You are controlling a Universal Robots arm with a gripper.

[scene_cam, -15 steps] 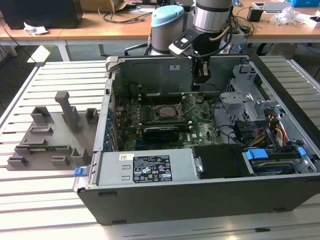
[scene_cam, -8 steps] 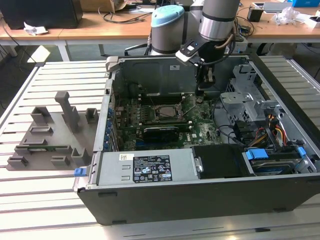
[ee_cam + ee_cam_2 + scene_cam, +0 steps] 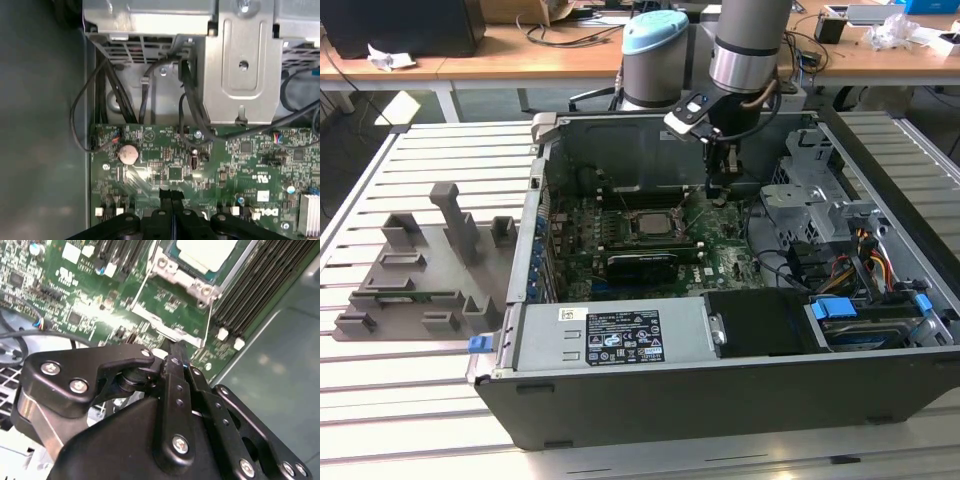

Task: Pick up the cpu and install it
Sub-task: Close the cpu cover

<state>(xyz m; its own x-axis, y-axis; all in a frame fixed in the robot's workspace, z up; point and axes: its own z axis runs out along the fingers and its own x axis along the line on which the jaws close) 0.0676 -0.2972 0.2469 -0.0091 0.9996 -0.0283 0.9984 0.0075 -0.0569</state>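
Note:
The cpu (image 3: 650,222) lies flat in the socket in the middle of the motherboard (image 3: 720,262), inside the open computer case (image 3: 720,400). In the second wrist view its pale silver top (image 3: 205,252) sits inside the metal socket frame (image 3: 175,275). My gripper (image 3: 715,190) hangs low over the board, just to the exterior view's right of the socket. Its black fingers (image 3: 171,196) are pressed together and nothing shows between them. The fingertips (image 3: 174,347) stand at a bright metal lever end (image 3: 162,330) beside the socket; whether they touch it I cannot tell.
A grey fixture tray (image 3: 420,270) with upright posts lies on the slatted table at the exterior view's left. A metal drive cage (image 3: 810,190) and cables (image 3: 865,260) crowd the case's right side. Memory slots (image 3: 260,285) flank the socket. A coin battery (image 3: 128,154) sits on the board.

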